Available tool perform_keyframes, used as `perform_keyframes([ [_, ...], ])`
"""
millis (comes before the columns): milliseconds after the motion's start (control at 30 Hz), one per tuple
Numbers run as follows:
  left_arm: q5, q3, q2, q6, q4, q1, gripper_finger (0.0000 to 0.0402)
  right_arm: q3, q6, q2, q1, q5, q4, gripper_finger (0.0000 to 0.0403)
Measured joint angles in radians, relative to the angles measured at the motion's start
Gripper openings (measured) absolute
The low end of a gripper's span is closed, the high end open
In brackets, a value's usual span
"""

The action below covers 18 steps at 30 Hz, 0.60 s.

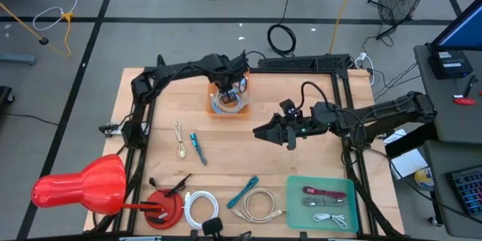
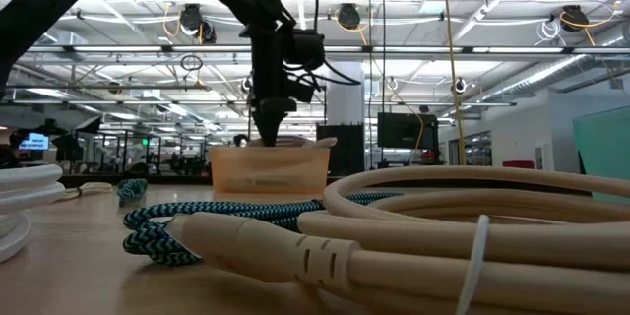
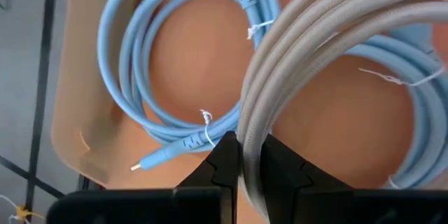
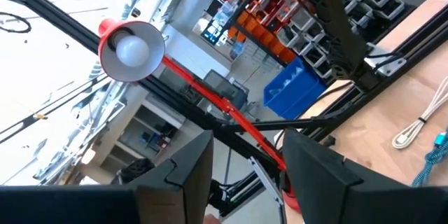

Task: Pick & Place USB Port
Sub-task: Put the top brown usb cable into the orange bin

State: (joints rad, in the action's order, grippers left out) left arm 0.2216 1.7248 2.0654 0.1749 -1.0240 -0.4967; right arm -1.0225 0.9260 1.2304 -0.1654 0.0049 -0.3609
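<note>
An orange bin [image 1: 230, 110] stands at the table's far middle, with a coiled light-blue cable [image 3: 133, 77] lying in it. My left gripper [image 1: 230, 90] points down into the bin and is shut on a coiled grey-beige cable [image 3: 301, 49]. In the low view the same gripper [image 2: 273, 123] reaches down to the bin's rim [image 2: 271, 148]. My right gripper [image 1: 260, 132] hangs open above the table's middle right, pointing toward the left edge, with nothing between its fingers [image 4: 189, 168]. My left gripper pinches several strands of the grey-beige cable's coil [image 3: 250, 129] between its two fingers. The fingers come from above, pointing down, and lie across the strands. The coil spreads out over the light-blue cable inside the bin; whether it rests there, I cannot tell.
On the near half lie a white coil [image 1: 199, 207], a teal braided cable [image 1: 242, 190] and a beige coil [image 1: 260, 205]. A green tray [image 1: 295, 188] with cables sits near right. A red lamp [image 1: 83, 188] stands near left. Two small cables [image 1: 188, 143] lie left of centre.
</note>
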Motion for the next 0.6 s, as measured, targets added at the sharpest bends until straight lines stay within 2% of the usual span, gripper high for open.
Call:
perform_keyframes([
  [600, -0.051, -0.103, 0.003, 0.024, 0.017, -0.013, 0.0035, 0.000, -0.004, 0.000, 0.008, 0.026, -0.010, 0.0161],
])
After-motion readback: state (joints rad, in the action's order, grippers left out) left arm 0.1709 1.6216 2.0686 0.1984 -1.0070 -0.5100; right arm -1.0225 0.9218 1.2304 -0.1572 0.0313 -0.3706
